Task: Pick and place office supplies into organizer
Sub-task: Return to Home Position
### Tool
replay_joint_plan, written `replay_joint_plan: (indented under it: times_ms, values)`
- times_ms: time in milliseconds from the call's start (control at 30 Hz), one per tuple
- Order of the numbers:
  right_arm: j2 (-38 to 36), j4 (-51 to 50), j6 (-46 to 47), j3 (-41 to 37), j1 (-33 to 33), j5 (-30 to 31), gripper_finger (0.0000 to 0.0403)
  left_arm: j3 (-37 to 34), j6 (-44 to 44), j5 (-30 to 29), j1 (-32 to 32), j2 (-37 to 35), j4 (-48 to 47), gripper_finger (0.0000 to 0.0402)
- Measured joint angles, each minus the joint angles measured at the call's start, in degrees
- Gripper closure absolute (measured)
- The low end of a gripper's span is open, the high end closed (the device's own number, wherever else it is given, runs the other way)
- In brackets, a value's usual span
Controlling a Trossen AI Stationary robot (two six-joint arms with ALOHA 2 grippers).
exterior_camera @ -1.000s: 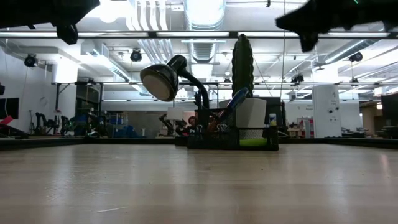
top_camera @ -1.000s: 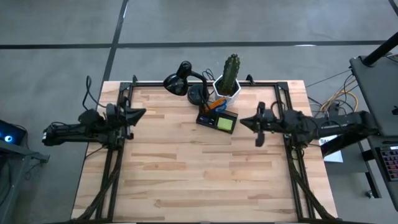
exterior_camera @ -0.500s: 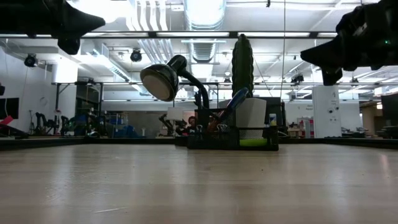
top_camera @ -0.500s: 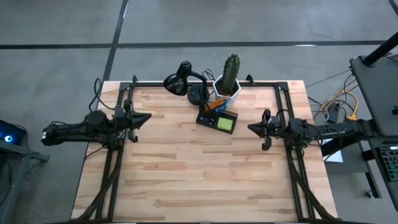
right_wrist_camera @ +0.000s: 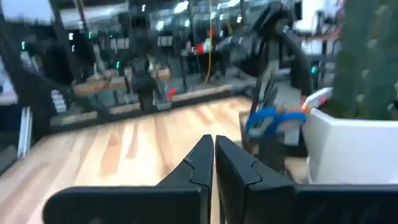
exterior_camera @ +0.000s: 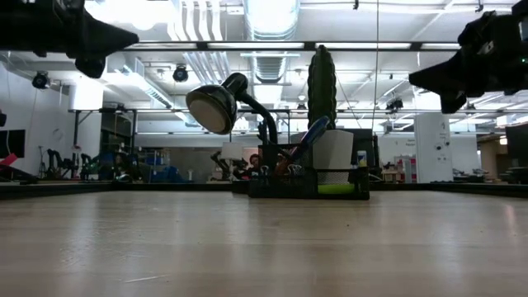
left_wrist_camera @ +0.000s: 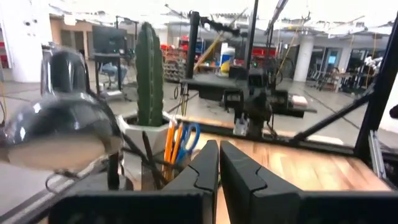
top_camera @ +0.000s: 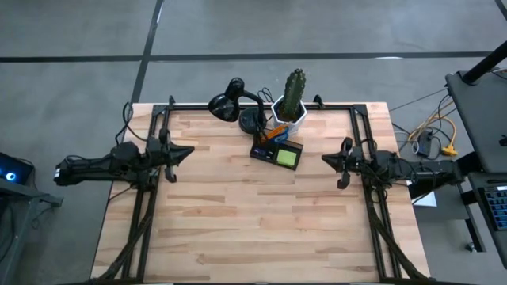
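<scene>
The dark organizer [top_camera: 261, 152] stands on the table near the far edge, in front of the cactus pot. Orange pencils [top_camera: 276, 131] and blue-handled scissors [left_wrist_camera: 188, 134] stand upright in it, and the lime-green sticky-note pad [top_camera: 287, 157] lies in its right compartment. My left gripper [top_camera: 190, 150] hovers level above the table's left side, shut with nothing in it, pointing at the organizer. My right gripper [top_camera: 325, 160] hovers level above the right side, also shut and holding nothing, well short of the organizer. The left wrist view shows the shut left fingers [left_wrist_camera: 217, 165], and the right wrist view the shut right fingers [right_wrist_camera: 213, 155].
A black desk lamp [top_camera: 230, 103] and a cactus in a white hexagonal pot [top_camera: 293, 99] stand at the far edge behind the organizer. Black frame rails [top_camera: 154, 198] run along the table's left and right sides. The wooden tabletop [top_camera: 253, 222] spreads toward the near edge.
My right gripper has sunk and drawn back toward the table's right edge, away from the organizer, staying shut. My left gripper has sunk a little and tipped to level. The organizer and its contents have not moved.
</scene>
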Motion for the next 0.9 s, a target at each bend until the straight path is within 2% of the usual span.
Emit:
replay_joint_plan:
  times_ms: [133,267,300,367,567,900]
  values:
    - [-1.9,1.9,-0.8,0.1,0.0,0.8,0.0394,-4.9,-1.6,1.5,0.0,-1.8,1.2,0.0402]
    - [-1.1,0.7,1.6,0.1,0.0,1.0,0.0394,-12.4,-4.6,1.6,0.0,-4.9,8.9,0.0402]
    - [-1.0,0.2,2.4,0.1,0.0,1.0,0.0394,-13.1,-5.0,1.6,0.0,-5.7,8.0,0.0402]
    - [-1.0,0.2,2.7,0.1,0.0,0.8,0.0394,-12.9,-4.9,1.6,0.0,-7.0,4.6,0.0401]
    - [-1.7,0.7,1.8,0.1,0.0,3.3,0.0394,-13.1,-3.6,1.5,0.0,-8.1,4.3,0.0401]
    - [-1.6,0.7,3.9,0.0,0.0,3.4,0.0394,-13.1,-9.4,1.6,0.0,-6.2,4.4,0.0401]
